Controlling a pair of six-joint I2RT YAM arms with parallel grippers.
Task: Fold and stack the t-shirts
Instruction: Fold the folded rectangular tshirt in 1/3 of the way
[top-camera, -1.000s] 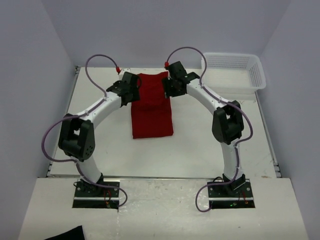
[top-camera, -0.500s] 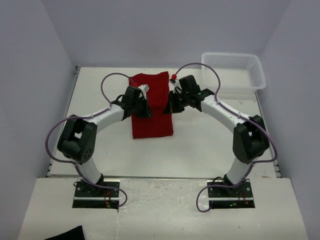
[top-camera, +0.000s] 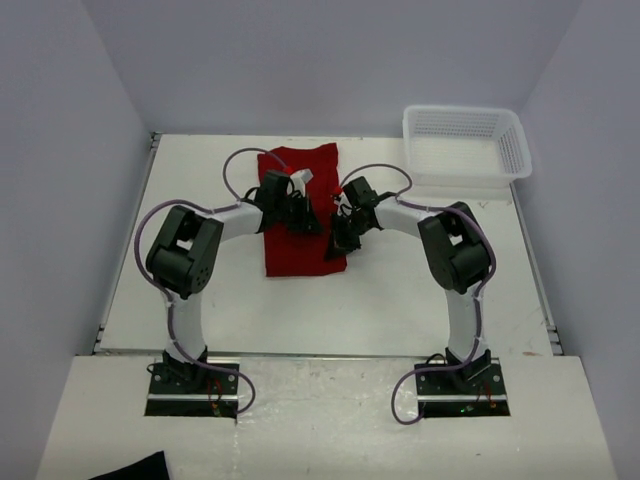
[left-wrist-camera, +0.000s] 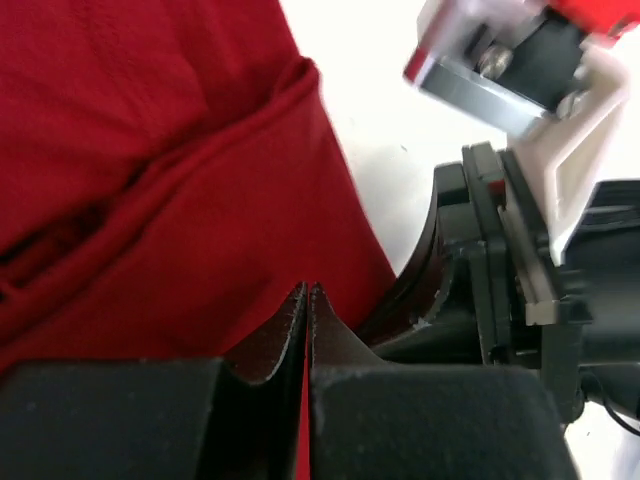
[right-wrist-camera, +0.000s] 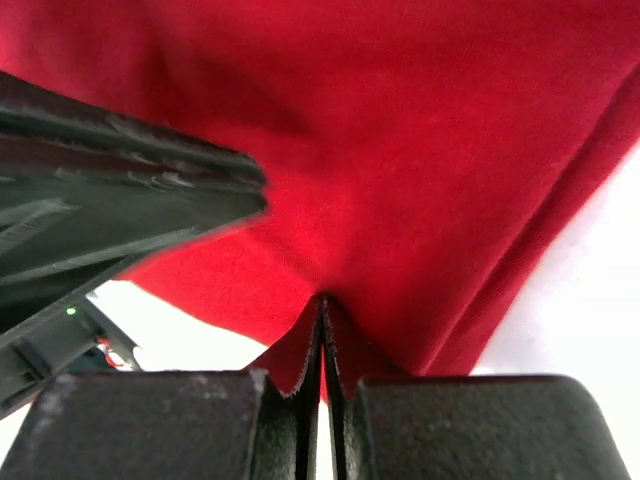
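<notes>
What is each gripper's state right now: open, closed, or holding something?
Left gripper: closed on the red t-shirt.
Right gripper: closed on the same t-shirt.

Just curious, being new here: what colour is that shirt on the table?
The t-shirt is plain dark red, no print; clearest in the top view.

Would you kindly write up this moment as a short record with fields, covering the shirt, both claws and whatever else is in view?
garment: dark red cloth t-shirt, folded into a long narrow strip on the white table
left claw: shut, pinching the t-shirt's cloth near mid-strip
right claw: shut, pinching the cloth close beside the left claw
container: white plastic mesh basket, far right corner, apart from the t-shirt
other: black cloth scrap, near left corner of the overhead view
</notes>
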